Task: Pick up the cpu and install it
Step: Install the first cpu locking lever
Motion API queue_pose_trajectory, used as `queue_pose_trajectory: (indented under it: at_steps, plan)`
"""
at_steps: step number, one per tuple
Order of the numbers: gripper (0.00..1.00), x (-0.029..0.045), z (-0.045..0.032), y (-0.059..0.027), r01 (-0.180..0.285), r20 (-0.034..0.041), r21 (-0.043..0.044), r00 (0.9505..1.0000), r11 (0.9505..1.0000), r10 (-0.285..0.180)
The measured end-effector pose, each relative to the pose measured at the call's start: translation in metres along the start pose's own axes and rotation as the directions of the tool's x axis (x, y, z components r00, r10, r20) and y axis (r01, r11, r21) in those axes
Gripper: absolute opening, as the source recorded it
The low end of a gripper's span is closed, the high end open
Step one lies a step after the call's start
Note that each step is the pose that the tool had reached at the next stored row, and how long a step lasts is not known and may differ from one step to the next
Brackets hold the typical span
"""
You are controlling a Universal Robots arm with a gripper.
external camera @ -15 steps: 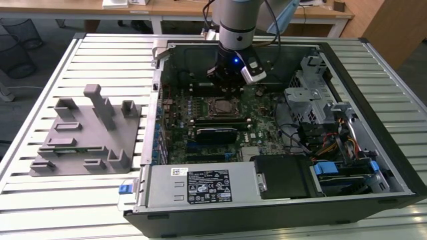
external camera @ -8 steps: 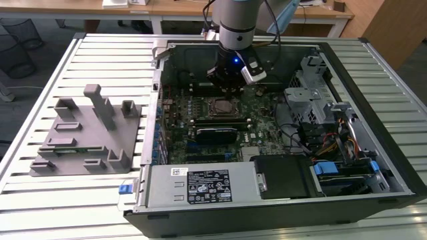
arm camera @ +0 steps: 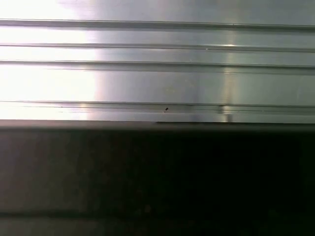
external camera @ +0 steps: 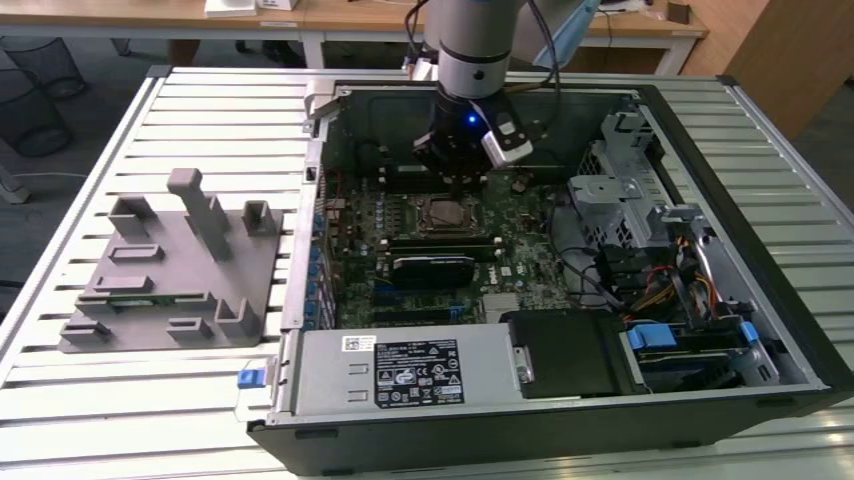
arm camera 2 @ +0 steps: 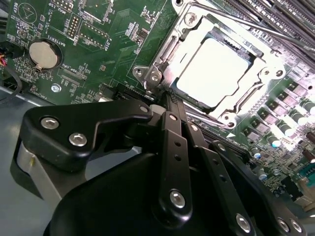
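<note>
**Gripper over socket, CPU already seated**

Now, gripper [external camera: 461,180] hangs inside the open PC case [external camera: 747,150], fingers pinched together with nothing between them; in the second wrist view the closed fingertips [arm camera 2: 170,101] end right at the socket frame [arm camera 2: 162,64] edge. The cpu [arm camera 2: 212,73] lies flat in the socket just beyond the tips, pale top up, square, so no long axis to align. Metal load frame sits around it. In the exterior view it sits directly below the tool on the motherboard [external camera: 534,255]. Grey fixture [external camera: 174,270] on the slatted table [external camera: 80,180] stands well apart toward the exterior view's left.
</note>
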State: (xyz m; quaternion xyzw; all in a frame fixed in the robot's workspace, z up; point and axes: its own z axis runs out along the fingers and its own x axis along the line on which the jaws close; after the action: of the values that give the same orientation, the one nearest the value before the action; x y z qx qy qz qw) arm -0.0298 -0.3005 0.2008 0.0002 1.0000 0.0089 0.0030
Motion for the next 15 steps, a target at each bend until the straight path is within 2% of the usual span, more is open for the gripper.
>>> queue_pose_trajectory:
  at_steps: [5,15]
  plan:
    - [0.11,0.0071,-0.0002,0.0,0.0,-0.0002,-0.0014,1.0,1.0,0.0]
    - [0.11,0.0076,-0.0001,0.0056,0.012,-0.0003,-0.0022,0.9999,0.9999,-0.012]
